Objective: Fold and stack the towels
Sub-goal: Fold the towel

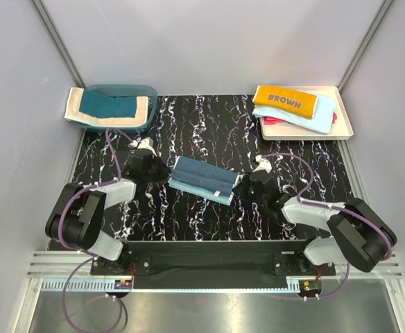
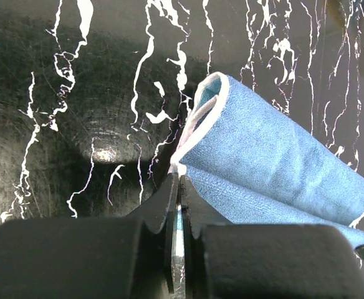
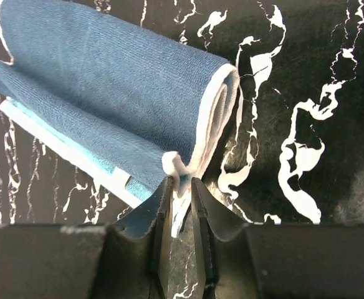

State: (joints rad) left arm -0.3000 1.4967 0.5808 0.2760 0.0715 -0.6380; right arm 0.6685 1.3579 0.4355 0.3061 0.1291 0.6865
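**Releasing the folded dusty blue towel (image 1: 201, 180) at mid-desk**

The towel lies folded on the desk (image 1: 209, 132) between my two arms. My left end effector (image 2: 177, 177) is clenched on its white-hemmed corner. The right end effector (image 3: 181, 187) has its jaws slightly parted, with the hem loose between them. I judge the fold made, so I'd free both ends evenly and lift straight up. Pulling sideways could drag the top layer open. After that it belongs on the cream tray (image 1: 346, 125), on top of the orange towel (image 1: 286, 100).
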